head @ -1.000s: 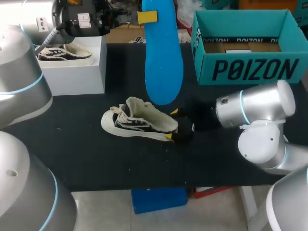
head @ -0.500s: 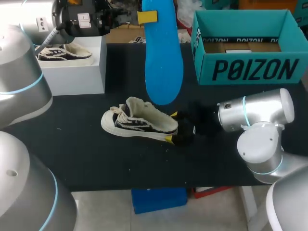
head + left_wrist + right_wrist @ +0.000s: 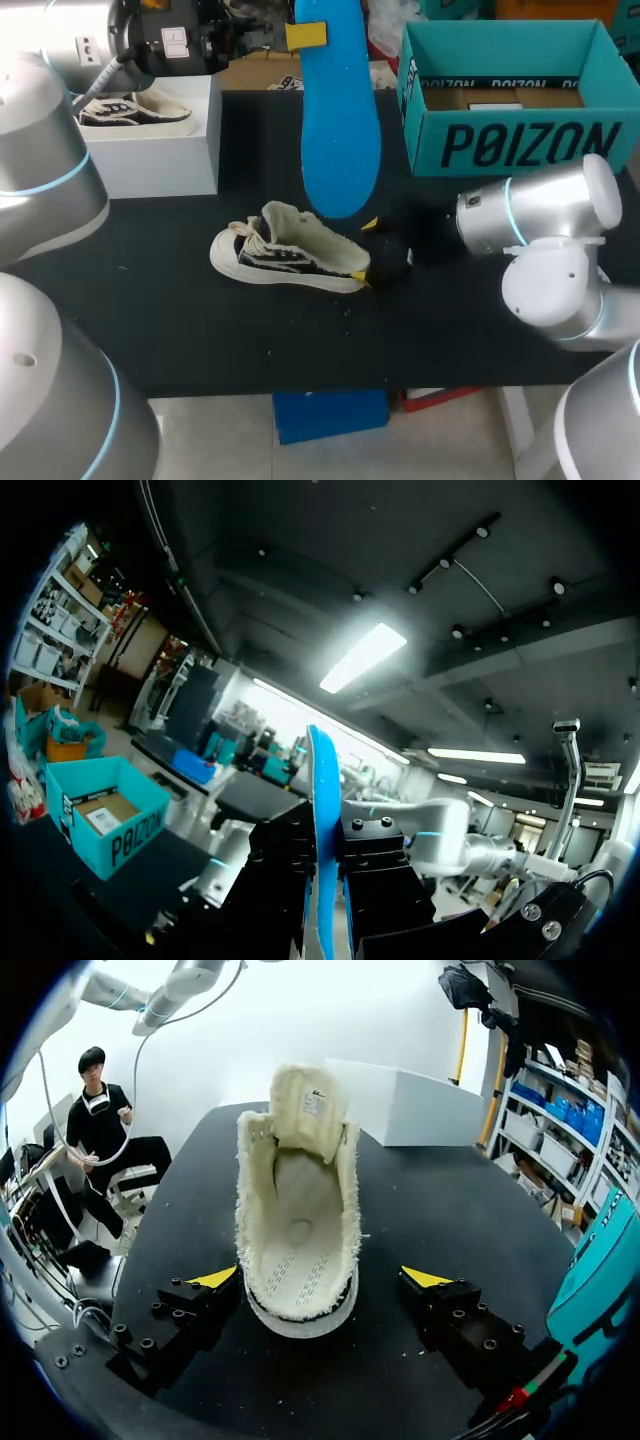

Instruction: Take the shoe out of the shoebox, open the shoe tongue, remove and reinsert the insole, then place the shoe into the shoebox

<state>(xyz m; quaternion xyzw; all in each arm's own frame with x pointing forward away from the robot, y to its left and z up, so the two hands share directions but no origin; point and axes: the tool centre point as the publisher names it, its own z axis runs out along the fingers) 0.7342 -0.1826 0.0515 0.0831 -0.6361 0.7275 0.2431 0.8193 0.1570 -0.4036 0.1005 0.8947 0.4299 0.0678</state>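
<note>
Hanging clenched in the left tool (image 3: 325,900) above the shoe (image 3: 285,250), which lies in the middle of the surface (image 3: 200,330) with its heel between the released fingers of the right tool (image 3: 322,1278), the blue insole (image 3: 340,130) is out, so reinsertion seems in hand, calling for lowering it into the shoe's opening.

Left arm: enters from the left, wrist raised at the far side. My left claw (image 3: 300,36) is clamped on the insole (image 3: 340,130), jaws pressed to both faces. Right arm: enters from the right, wrist level and low over the tabletop (image 3: 200,330). My right claw (image 3: 366,252) is spread wide, gripping nothing.
</note>
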